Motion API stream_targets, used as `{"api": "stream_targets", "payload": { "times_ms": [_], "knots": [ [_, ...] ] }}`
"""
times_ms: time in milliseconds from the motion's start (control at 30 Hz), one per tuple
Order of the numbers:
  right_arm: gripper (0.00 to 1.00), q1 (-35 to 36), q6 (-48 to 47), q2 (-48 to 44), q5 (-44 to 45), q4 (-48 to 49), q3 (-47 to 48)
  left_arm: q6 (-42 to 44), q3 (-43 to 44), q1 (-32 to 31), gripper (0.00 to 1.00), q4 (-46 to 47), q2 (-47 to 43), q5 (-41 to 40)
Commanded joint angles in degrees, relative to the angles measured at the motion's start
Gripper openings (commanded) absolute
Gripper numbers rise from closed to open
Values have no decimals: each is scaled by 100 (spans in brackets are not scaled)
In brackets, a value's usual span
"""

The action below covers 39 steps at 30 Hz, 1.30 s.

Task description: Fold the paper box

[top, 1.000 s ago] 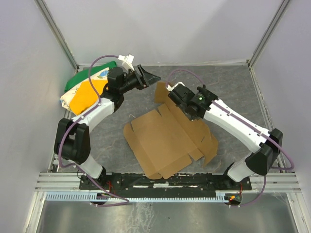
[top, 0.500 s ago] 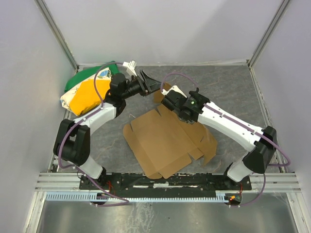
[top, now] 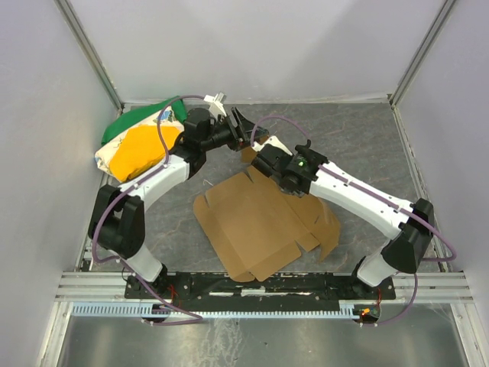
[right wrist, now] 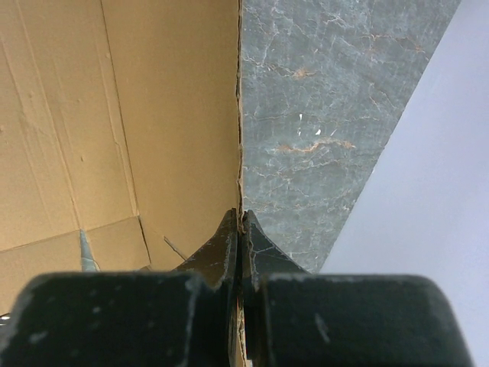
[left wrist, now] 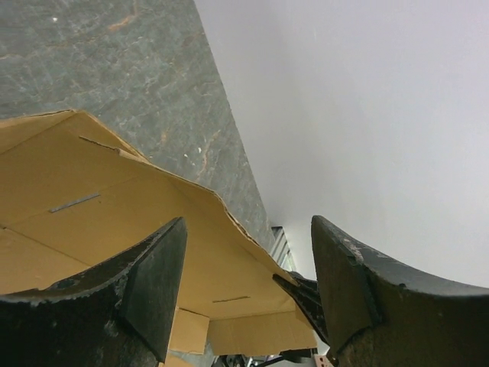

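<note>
The paper box [top: 256, 222] is a flat brown die-cut sheet lying mid-table, with its far flap [top: 249, 154] lifted. My right gripper [top: 262, 156] is shut on that flap's edge; in the right wrist view the cardboard [right wrist: 153, 115] runs straight into the closed right gripper [right wrist: 241, 218]. My left gripper [top: 247, 127] hovers open just beyond the lifted flap. In the left wrist view the left gripper [left wrist: 248, 229] frames the flap's edge [left wrist: 229, 218] without touching it, and the right gripper's fingers [left wrist: 302, 294] show pinching the cardboard [left wrist: 114, 206] below.
A green, yellow and white cloth bundle [top: 137, 141] lies at the back left against the wall. Grey walls close in the left, back and right sides. A metal rail [top: 260, 284] with the arm bases runs along the near edge.
My left gripper has swung right and closer to the raised flap, staying open. My right gripper has barely moved, still shut on the flap.
</note>
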Motion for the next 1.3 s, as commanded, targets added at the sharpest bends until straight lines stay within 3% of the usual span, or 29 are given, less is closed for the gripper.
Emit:
{"api": "stream_targets", "payload": {
  "times_ms": [0,200,667,833,1067,1267],
  "knots": [
    [2,77,181,60,-13,210,-11,453,430,-19,73,-813,38,-363],
    [2,110,180,123,-1,200,42,800,755,-27,73,-1480,322,-535],
    [2,160,190,193,-39,160,122,764,614,-64,70,-1484,288,-830],
    [2,174,184,203,-37,156,114,771,590,-65,73,-1393,11,-1078],
    [2,182,181,178,-13,206,73,843,1071,-66,73,-2022,-44,-1463],
    [2,194,227,176,56,265,28,479,1806,-67,68,-2642,504,-898]
  ]
}}
